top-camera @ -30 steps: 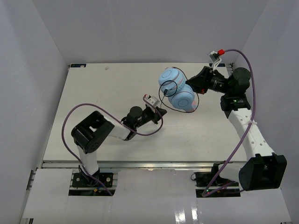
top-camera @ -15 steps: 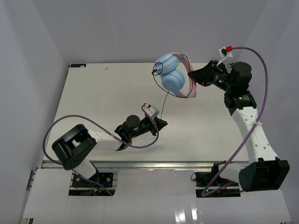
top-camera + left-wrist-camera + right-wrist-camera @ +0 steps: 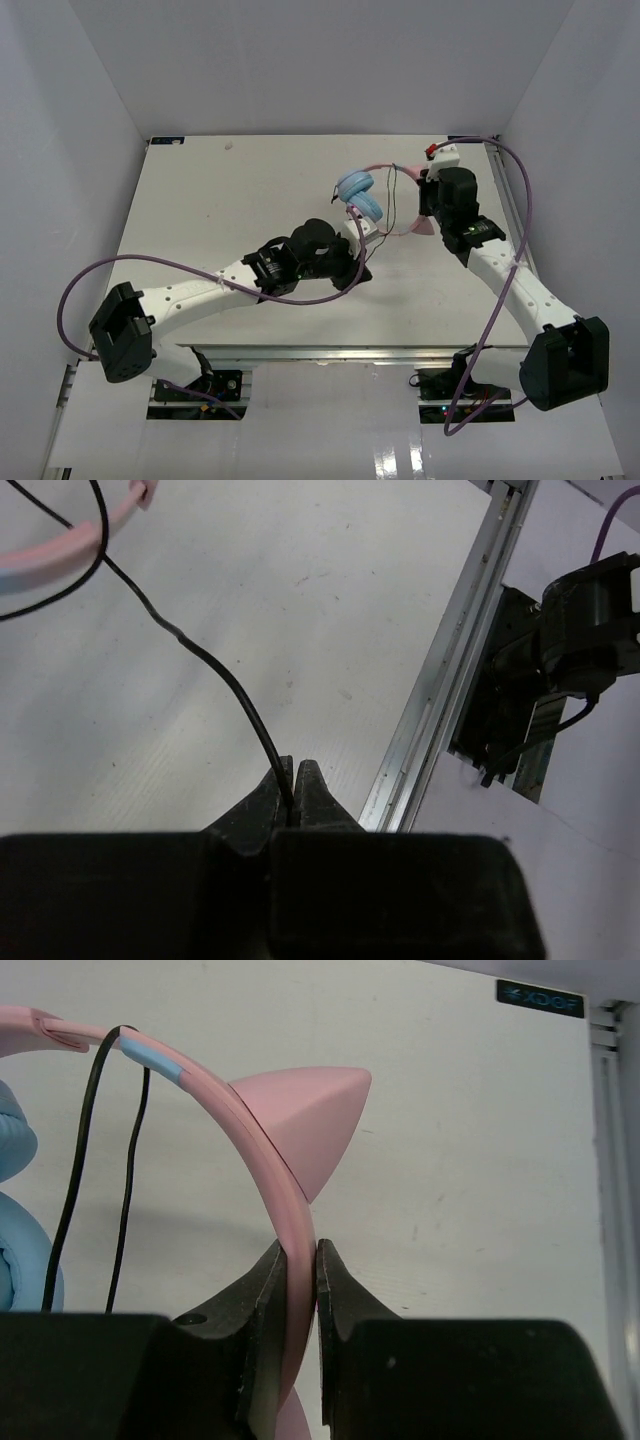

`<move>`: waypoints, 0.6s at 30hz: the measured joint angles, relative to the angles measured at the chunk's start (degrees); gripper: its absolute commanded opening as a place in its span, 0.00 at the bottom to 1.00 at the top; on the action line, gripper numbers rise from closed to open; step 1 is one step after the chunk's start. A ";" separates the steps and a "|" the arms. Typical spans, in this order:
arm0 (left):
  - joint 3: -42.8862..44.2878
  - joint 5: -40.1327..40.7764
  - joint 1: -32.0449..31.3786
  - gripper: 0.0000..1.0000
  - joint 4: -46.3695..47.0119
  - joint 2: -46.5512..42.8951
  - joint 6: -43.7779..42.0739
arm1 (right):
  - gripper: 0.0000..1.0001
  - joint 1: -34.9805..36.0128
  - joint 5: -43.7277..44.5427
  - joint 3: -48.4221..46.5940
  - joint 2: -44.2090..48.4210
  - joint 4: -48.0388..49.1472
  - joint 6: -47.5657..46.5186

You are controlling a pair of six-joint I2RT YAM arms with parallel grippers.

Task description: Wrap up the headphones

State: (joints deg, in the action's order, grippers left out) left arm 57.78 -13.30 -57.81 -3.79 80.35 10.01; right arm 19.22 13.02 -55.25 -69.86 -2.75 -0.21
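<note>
The headphones hang above the table right of centre. Their light-blue earcups [image 3: 361, 196] sit left of the pink headband [image 3: 398, 168]. My right gripper [image 3: 428, 208] is shut on the headband [image 3: 262, 1170] just below a pink cat ear [image 3: 312, 1120]; an earcup [image 3: 18, 1230] shows at the left edge. The thin black cable [image 3: 78, 1175] loops over the headband. My left gripper [image 3: 357, 264] is shut on the cable [image 3: 215, 670], which runs taut from its closed jaws [image 3: 292, 770] up toward the headband [image 3: 60, 548].
The white table [image 3: 200, 200] has walls on three sides. A metal rail [image 3: 440, 680] runs along its front edge, with the right arm's base mount [image 3: 560, 660] beyond it. Purple robot cables [image 3: 160, 265] trail from both arms. A small label [image 3: 540, 998] marks the far edge.
My right arm has swung the headphones nearer and turned them, earcups now left and lower. My left arm has reached out to the right, still holding the cable.
</note>
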 measured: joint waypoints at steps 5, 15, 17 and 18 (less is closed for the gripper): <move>12.05 1.66 -0.20 0.00 -15.72 0.23 -5.33 | 0.08 3.12 5.31 1.09 -1.85 2.36 -8.61; 22.95 15.25 0.04 0.00 -31.24 6.65 -18.91 | 0.08 8.95 -4.21 8.03 4.15 2.52 -22.89; 22.81 18.68 0.13 0.00 -32.26 6.92 -21.63 | 0.08 8.86 -7.23 8.32 5.52 1.17 -23.97; 22.56 20.35 0.20 0.00 -32.34 6.88 -22.86 | 0.08 8.80 -8.85 8.33 6.13 0.51 -24.30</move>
State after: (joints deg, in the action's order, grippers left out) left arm 80.34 7.05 -57.61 -36.13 87.23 -12.86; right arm 28.03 4.17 -46.92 -63.73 -2.24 -24.51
